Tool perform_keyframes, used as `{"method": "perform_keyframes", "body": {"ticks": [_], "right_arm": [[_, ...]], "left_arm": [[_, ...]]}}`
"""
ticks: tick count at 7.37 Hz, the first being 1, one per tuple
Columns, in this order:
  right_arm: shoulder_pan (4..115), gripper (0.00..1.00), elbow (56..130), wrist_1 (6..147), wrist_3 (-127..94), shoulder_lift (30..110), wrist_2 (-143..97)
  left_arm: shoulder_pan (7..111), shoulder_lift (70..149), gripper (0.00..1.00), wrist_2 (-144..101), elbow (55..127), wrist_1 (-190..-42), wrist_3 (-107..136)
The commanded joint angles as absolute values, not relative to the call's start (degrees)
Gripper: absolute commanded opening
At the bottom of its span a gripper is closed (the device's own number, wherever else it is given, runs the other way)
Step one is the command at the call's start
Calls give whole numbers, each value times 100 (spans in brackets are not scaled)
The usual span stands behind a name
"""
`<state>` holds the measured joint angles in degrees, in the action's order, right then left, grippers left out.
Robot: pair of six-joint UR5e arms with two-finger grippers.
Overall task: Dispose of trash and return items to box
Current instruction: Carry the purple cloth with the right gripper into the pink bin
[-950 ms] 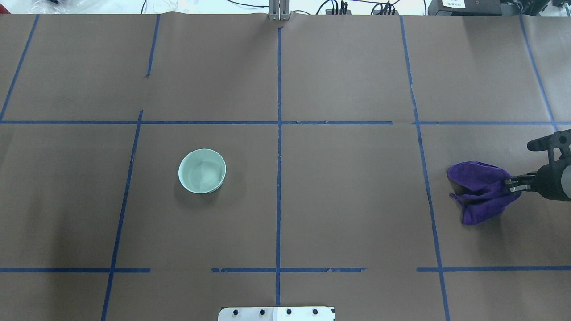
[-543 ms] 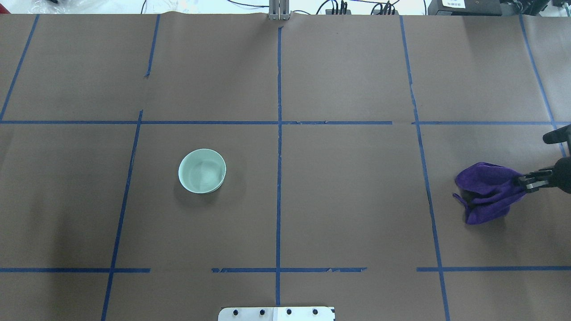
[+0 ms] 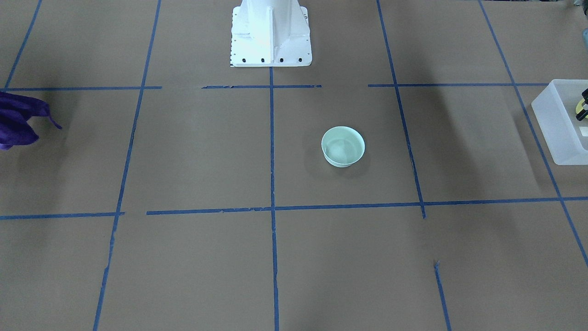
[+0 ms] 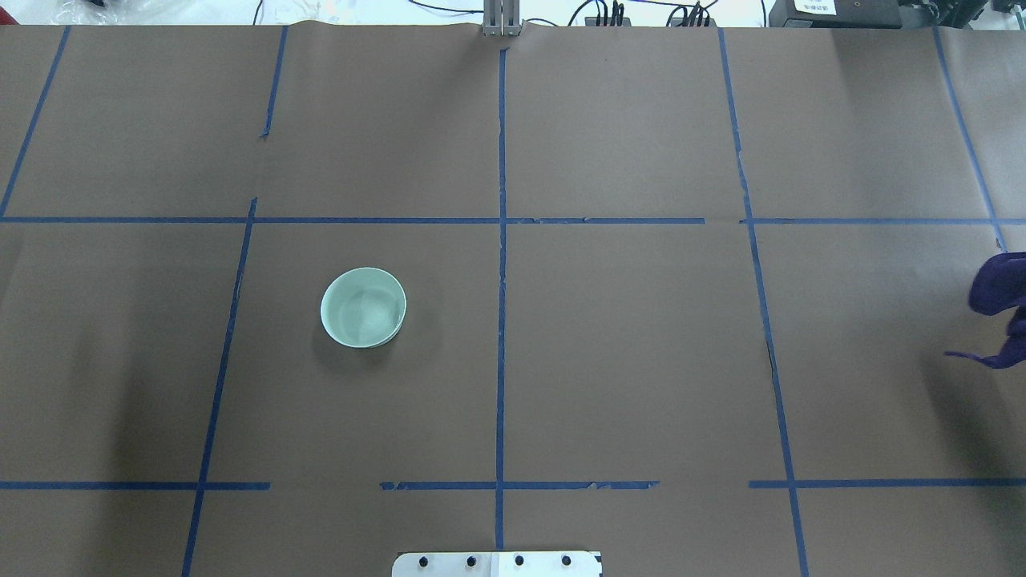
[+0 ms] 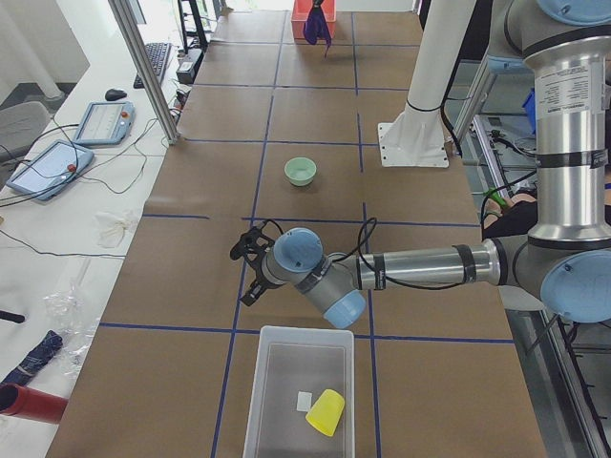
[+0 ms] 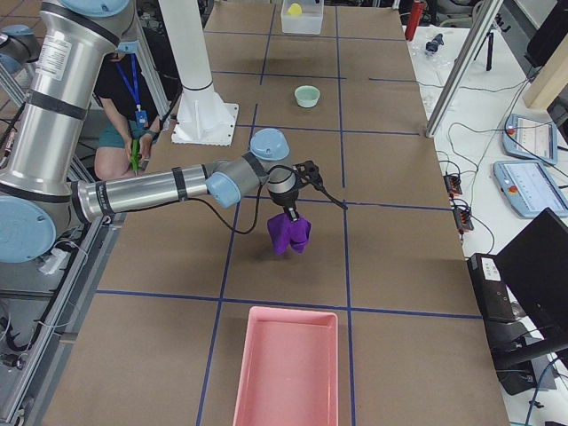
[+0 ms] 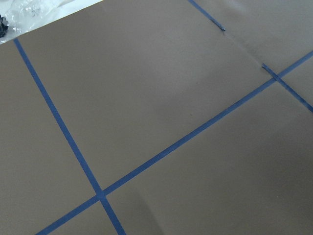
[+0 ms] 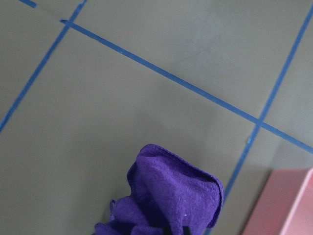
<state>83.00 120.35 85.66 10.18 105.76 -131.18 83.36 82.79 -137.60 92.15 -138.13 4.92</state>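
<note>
Hauling the purple cloth (image 6: 288, 235), apparently pinched by the right gripper (image 6: 286, 211), wanted centring over the pink bin (image 6: 286, 373) first; jaws on the left gripper (image 5: 246, 272), wide open.

Brown paper-covered table (image 4: 625, 361) — blue tape grid (image 4: 501, 320) — white side bench (image 5: 57, 239)

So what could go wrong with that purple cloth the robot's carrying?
The purple cloth hangs loosely from the right gripper, not yet over the pink bin. It might slip out onto the table first. Or, dropped too early, a dangling corner could catch on the bin's rim and hang outside.
</note>
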Motion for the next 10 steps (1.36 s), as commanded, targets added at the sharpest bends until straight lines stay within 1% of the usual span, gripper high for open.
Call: {"method": "perform_keyframes", "body": {"ticks": [1, 2, 3, 4, 5, 6, 7, 8, 10], "right_arm": [[9959, 0, 11309, 10111, 4055, 10049, -13184], [10454, 0, 10502, 10134, 4957, 9724, -13166], [10703, 0, 9676, 10090, 5549, 9381, -13114], [10722, 0, 9059, 9716, 5946, 9343, -13105], [10723, 73, 8905, 9442, 5924, 9508, -13104], [10723, 100, 8799, 9222, 5550, 9527, -13157], [10714, 100, 8815, 9124, 4624, 9527, -13227], [10583, 100, 8859, 8906, 3675, 9510, -13349], [10084, 100, 8842, 7784, 2039, 9519, -13351]], "left_arm": [[8174, 8323, 100, -13449, 9851, -12975, 580], [8174, 8445, 100, -13308, 9870, -12860, 606], [8165, 8585, 100, -13159, 9888, -12867, 981], [8104, 8648, 100, -13140, 9914, -12867, 1097], [8077, 8692, 100, -13131, 9923, -12858, 1151], [7964, 8779, 100, -13122, 9923, -12858, 1456], [7771, 8832, 100, -12922, 10010, -12858, 1903], [7465, 8842, 100, -12850, 10272, -12858, 2647], [6370, 8946, 100, -12467, 11044, -12570, 4264]]}}
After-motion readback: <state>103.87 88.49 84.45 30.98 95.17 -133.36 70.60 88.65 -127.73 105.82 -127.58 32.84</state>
